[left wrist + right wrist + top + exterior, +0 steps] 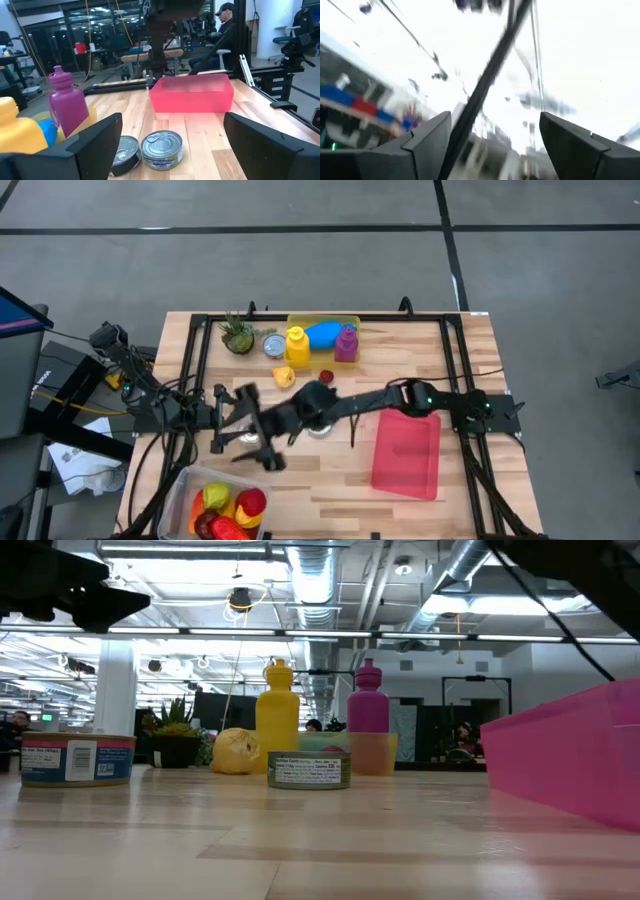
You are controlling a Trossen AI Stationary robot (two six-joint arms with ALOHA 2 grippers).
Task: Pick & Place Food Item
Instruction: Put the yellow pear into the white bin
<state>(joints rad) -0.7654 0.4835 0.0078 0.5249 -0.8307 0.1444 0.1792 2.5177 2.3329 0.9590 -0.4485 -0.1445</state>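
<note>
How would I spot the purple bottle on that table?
Start at the pink bin on the table's right side, then look to the far edge, where a yellow tray sits. The purple bottle stands at the tray's right end, the only purple thing, beside a yellow bottle.

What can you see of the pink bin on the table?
The pink bin is a rectangular, open-topped tray of what looks like translucent plastic, with low walls and rounded corners. It sits flat and upright on the wooden table, on the right arm's side, slightly turned against the table edges. Its inside appears empty. Nothing touches it except the table; the right arm reaches past its far end.
</note>
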